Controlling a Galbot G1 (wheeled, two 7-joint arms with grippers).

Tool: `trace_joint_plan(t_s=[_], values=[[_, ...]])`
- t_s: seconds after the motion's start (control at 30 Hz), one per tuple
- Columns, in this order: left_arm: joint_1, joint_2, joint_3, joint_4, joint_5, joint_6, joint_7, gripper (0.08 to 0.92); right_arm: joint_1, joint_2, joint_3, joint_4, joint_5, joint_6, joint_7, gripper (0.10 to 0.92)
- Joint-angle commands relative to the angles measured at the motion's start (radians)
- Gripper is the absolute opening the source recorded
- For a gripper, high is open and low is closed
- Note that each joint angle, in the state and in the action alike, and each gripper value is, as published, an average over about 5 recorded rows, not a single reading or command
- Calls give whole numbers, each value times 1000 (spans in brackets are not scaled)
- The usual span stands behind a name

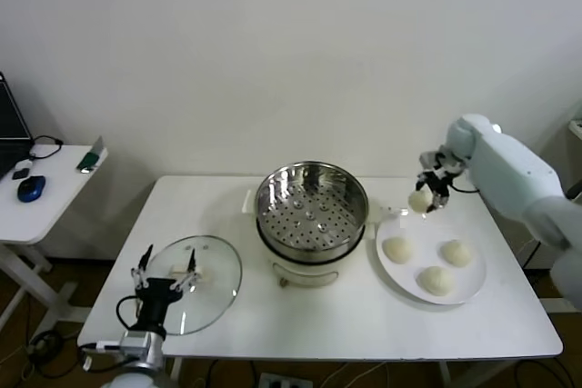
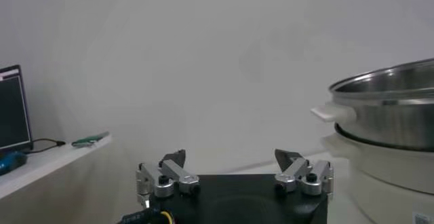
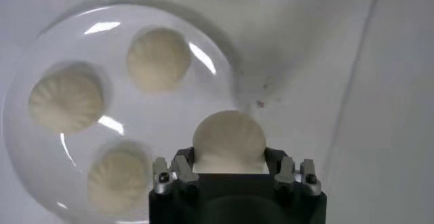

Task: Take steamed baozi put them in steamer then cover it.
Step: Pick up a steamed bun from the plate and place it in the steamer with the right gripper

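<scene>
My right gripper is shut on one cream-white baozi and holds it in the air above the far left edge of the white plate, just right of the steamer. In the right wrist view the held baozi sits between the fingers. Three more baozi lie on the plate. The steel steamer stands empty on its white pot base at the table's middle. The glass cover lies flat at the front left. My left gripper is open, parked over the cover.
A side table at the far left carries a blue mouse and a laptop. The steamer's rim and white handle show in the left wrist view. The white wall stands close behind the table.
</scene>
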Motion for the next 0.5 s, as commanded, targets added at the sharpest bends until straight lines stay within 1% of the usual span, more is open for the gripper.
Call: trace_joint_plan(t_s=[0.03,0.17,0.27,0.5], values=[[12,-2,5,-6,3,-1,1,823,351,50,-329,201,158,143,-27,679],[14,-3,7,-6,3,-1,1,823,391,143,-333,238,119,228,-23,679],[18,-3,8,-8,3,-2,0,823,383,210,-311,252,51,283,-14,679],[23,-5,1,-11,-15,1,-10,823,247,331,-211,288,-211,384,23,682]])
